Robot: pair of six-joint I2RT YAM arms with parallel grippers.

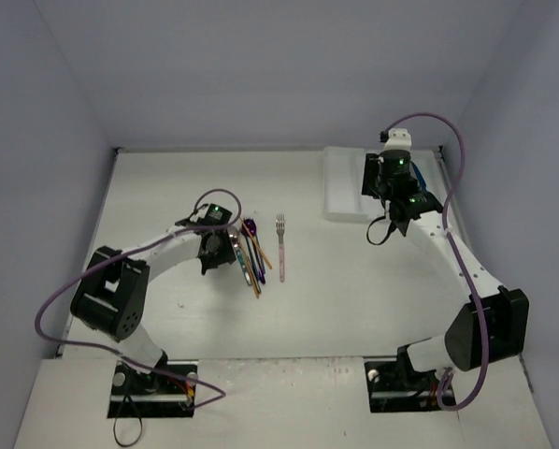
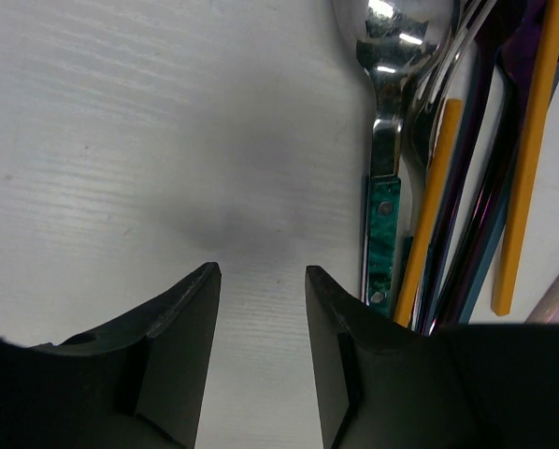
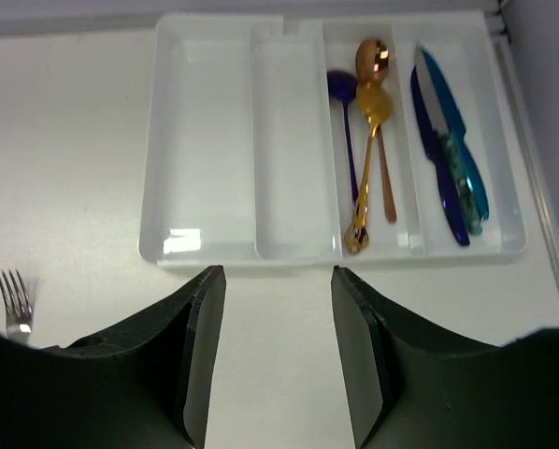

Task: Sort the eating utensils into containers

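The right gripper (image 3: 277,276) hangs just off the near edge of the white tray (image 3: 205,140), its fingers spread with nothing between them. The tray's third compartment from the left holds a purple spoon (image 3: 345,112) and two gold spoons (image 3: 374,105), and the fourth holds blue and teal knives (image 3: 451,159). A silver fork (image 3: 16,301) lies on the table (image 3: 74,140), well left of the tray. Farther left, the left gripper (image 2: 261,276) sits low over the table, fingers apart and gripping nothing. A teal-handled silver spoon (image 2: 384,168) lies just beside one finger, next to orange sticks (image 2: 539,112) and purple utensils (image 2: 476,140).
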